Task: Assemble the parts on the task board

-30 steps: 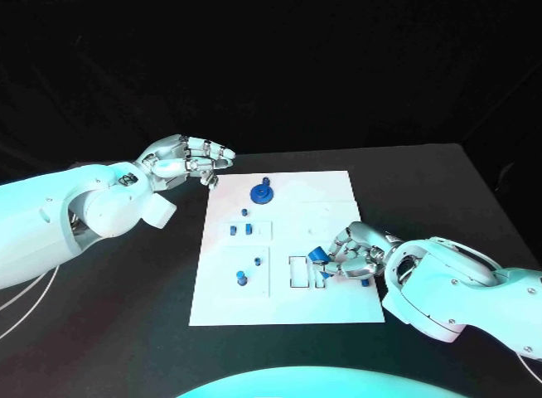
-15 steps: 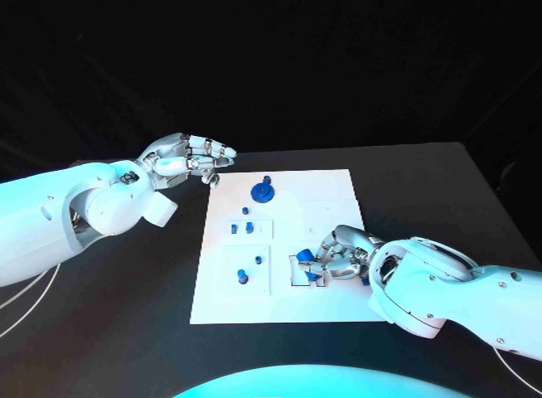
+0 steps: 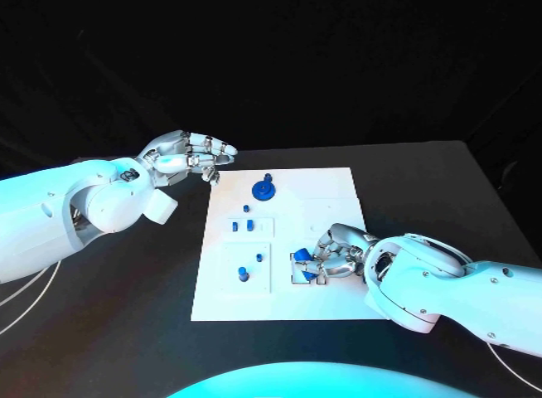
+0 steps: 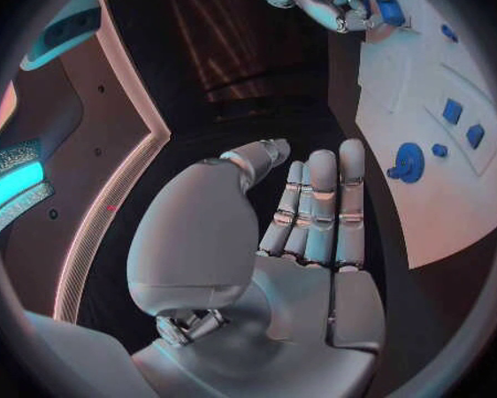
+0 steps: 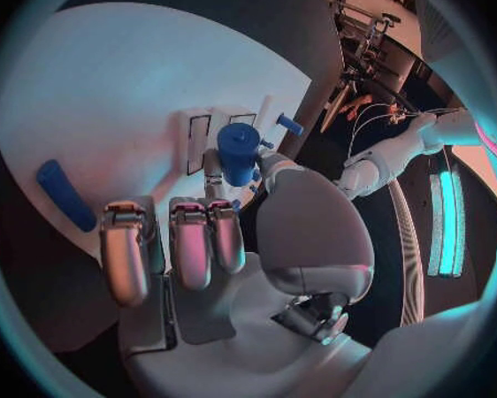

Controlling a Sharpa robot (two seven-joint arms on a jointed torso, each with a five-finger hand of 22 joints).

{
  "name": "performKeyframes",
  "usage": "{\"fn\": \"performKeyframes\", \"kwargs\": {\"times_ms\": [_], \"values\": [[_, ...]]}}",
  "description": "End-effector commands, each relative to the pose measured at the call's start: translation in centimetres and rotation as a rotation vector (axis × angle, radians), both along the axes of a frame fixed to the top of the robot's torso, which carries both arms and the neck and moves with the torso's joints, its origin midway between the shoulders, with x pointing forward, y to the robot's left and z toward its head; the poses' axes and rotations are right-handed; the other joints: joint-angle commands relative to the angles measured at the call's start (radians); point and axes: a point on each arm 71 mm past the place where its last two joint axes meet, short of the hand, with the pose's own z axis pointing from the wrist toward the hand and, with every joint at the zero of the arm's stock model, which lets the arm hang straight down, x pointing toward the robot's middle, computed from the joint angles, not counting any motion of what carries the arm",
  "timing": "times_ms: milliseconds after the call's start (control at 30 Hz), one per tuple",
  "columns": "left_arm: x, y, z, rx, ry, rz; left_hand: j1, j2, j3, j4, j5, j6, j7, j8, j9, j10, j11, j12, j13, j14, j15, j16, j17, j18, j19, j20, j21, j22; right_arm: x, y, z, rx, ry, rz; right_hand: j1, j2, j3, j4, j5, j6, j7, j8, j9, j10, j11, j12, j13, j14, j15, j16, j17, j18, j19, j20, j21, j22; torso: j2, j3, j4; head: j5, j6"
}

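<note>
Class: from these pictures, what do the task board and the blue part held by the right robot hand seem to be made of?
Task board: probably matte white plastic or coated sheet, flat and glare-free. Blue part held by the right robot hand: likely smooth moulded plastic, uniform colour with a soft sheen. Neither is certain.

One white task board [image 3: 331, 195] lies on one black table [image 3: 427, 178]. Eight blue parts show on the board: one round disc with a knob [image 3: 263, 191] at 12 o'clock, and seven small pieces, one [image 3: 303, 254] held.
</note>
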Motion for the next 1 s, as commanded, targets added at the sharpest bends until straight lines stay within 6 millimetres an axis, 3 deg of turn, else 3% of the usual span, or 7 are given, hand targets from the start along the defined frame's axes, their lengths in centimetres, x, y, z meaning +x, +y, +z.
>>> {"fn": "performKeyframes", "kwargs": {"times_ms": [33, 133, 267, 367, 500, 667, 1000], "values": [[-0.10, -0.22, 0.07, -0.011, 0.002, -0.016, -0.010, 0.004, -0.001, 0.005, 0.001, -0.009, 0.007, 0.005, 0.001, -0.009, -0.001, 0.003, -0.001, -0.004, 0.003, 0.007, -0.001, 0.016, 0.000, 0.009, -0.004, -0.001, -0.17, 0.17, -0.31, -0.033, 0.013, 0.034, -0.008, 0.001, -0.002, -0.006, -0.006, 0.035, -0.027, 0.002, -0.002, 0.107, -0.007, 0.004, 0.263, 0.104, -0.005, 0.003, 0.263, -0.014, 0.105, -0.007, 0.004, 0.263, 0.000, 0.0002, -0.0004, 0.002, 0.000], [-0.11, -0.24, 0.07, -0.011, 0.003, -0.018, -0.011, 0.007, 0.000, 0.007, 0.001, -0.009, 0.007, 0.006, 0.001, -0.010, -0.001, 0.004, -0.002, -0.004, 0.003, 0.007, -0.001, 0.016, 0.000, 0.009, -0.004, -0.002, -0.03, 0.06, -0.30, -0.045, -0.001, 0.026, -0.017, -0.001, -0.004, -0.005, -0.014, 0.034, -0.026, 0.003, -0.001, 0.107, -0.006, 0.004, 0.263, 0.104, -0.005, 0.003, 0.263, -0.014, 0.105, -0.007, 0.004, 0.263, 0.000, 0.0006, 0.0004, 0.003, 0.002], [-0.12, -0.20, 0.06, -0.010, 0.004, -0.017, -0.011, 0.007, 0.000, 0.007, 0.001, -0.009, 0.007, 0.006, 0.001, -0.010, -0.001, 0.004, -0.002, -0.004, 0.003, 0.007, -0.001, 0.016, 0.000, 0.009, -0.005, -0.002, 0.17, -0.10, -0.30, -0.059, -0.018, 0.017, -0.085, -0.001, -0.041, -0.003, -0.079, 0.035, -0.028, 0.012, 0.004, 0.107, -0.007, 0.004, 0.263, 0.104, -0.005, 0.003, 0.263, -0.014, 0.105, -0.007, 0.004, 0.263, 0.000, -0.0002, -0.0007, 0.003, 0.003], [-0.12, -0.17, 0.06, -0.009, 0.005, -0.016, -0.012, 0.009, 0.001, 0.008, 0.002, -0.008, 0.006, 0.007, 0.002, -0.010, -0.001, 0.004, -0.003, -0.004, 0.003, 0.008, -0.001, 0.016, 0.000, 0.009, -0.005, -0.002, 0.27, -0.11, -0.30, -0.068, -0.028, 0.017, -0.152, 0.010, -0.090, -0.004, -0.028, 0.032, -0.028, 0.019, 0.009, 0.107, -0.008, 0.004, 0.263, 0.104, -0.006, 0.003, 0.263, -0.014, 0.105, -0.008, 0.004, 0.263, 0.000, -0.0001, -0.0009, 0.003, 0.003], [-0.13, -0.17, 0.06, -0.009, 0.005, -0.016, -0.012, 0.009, 0.001, 0.008, 0.002, -0.008, 0.006, 0.007, 0.002, -0.010, -0.001, 0.004, -0.003, -0.004, 0.003, 0.008, -0.001, 0.016, 0.000, 0.009, -0.005, -0.002, 0.28, -0.06, -0.29, -0.072, -0.033, 0.022, -0.185, 0.019, -0.179, -0.003, -0.114, 0.025, -0.028, 0.028, 0.016, 0.107, -0.007, 0.004, 0.263, 0.104, -0.005, 0.003, 0.263, -0.014, 0.105, -0.008, 0.004, 0.263, 0.000, 0.0007, 0.0001, 0.003, 0.002], [-0.13, -0.15, 0.06, -0.008, 0.006, -0.015, -0.012, 0.009, 0.001, 0.008, 0.002, -0.008, 0.006, 0.007, 0.002, -0.010, -0.001, 0.004, -0.003, -0.004, 0.003, 0.008, -0.002, 0.016, 0.000, 0.009, -0.005, -0.002, 0.26, 0.05, -0.22, -0.071, -0.040, 0.026, -0.191, 0.042, -0.284, -0.001, -0.147, 0.020, -0.027, 0.034, 0.019, 0.107, -0.006, 0.004, 0.263, 0.104, -0.005, 0.003, 0.263, -0.014, 0.105, -0.007, 0.004, 0.263, 0.000, 0.0003, -0.0007, 0.003, 0.003], [-0.10, -0.14, 0.04, -0.008, 0.006, -0.014, -0.012, 0.011, 0.002, 0.009, 0.002, -0.007, 0.006, 0.008, 0.002, -0.010, -0.001, 0.004, -0.003, -0.005, 0.003, 0.008, -0.002, 0.016, 0.000, 0.009, -0.005, -0.003, -0.06, -0.03, 0.07, -0.044, -0.059, 0.037, -0.190, 0.057, -0.304, -0.002, -0.146, 0.018, -0.027, 0.035, 0.020, 0.107, -0.006, 0.004, 0.263, 0.104, -0.004, 0.003, 0.263, -0.014, 0.105, -0.007, 0.004, 0.263, 0.000, 0.0008, -0.0003, 0.002, 0.003]]}}
